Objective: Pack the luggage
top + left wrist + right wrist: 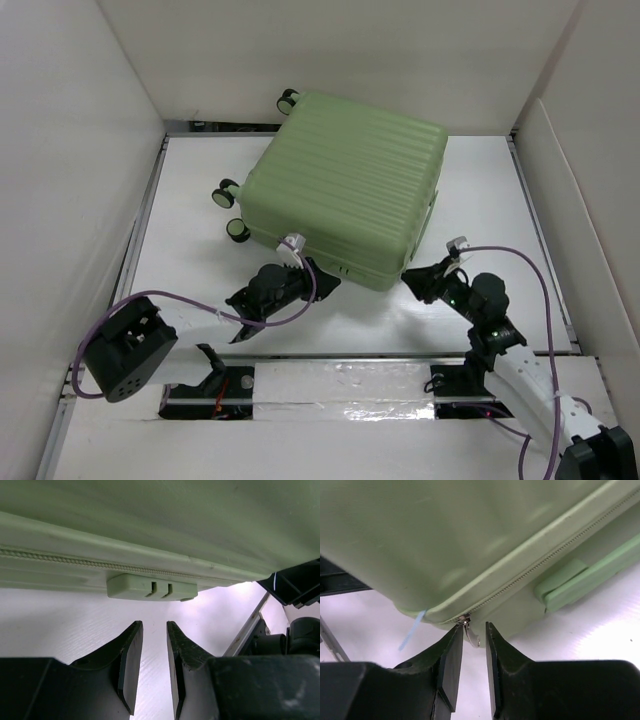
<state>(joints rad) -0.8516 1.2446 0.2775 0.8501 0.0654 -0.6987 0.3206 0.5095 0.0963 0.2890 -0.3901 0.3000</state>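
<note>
Green and ribbed, the luggage point(350, 195) lies flat and shut on the white table point(190, 200), set toward the far middle and turned at an angle, so that one corner points back at the arms. Its small black-and-green wheels point(237, 228) stick out on the left and far-left sides. A zipper point(540, 565) runs along the seam between the two shells, and from the side the shell reads as smooth, pale plastic.

At the near right corner a metal zipper pull point(471, 635) hangs down from the seam. The right gripper point(472, 626) is up against that corner, its two black fingers a narrow gap apart with the pull hanging just between their tips; I see no pinch on it. A thin pale blue strip point(412, 630) pokes out of the seam just left of the pull, and a raised green bar point(590, 580) sits on the side wall further right.

Along the near left edge, a small green block point(150, 587) with two slots is fixed under the seam. The left gripper point(154, 625) points straight at it from close by, not touching, its fingers slightly apart with nothing between them.

Purple cables point(520, 265) loop along both arms, and white walls point(60, 150) close in the table on three sides.
</note>
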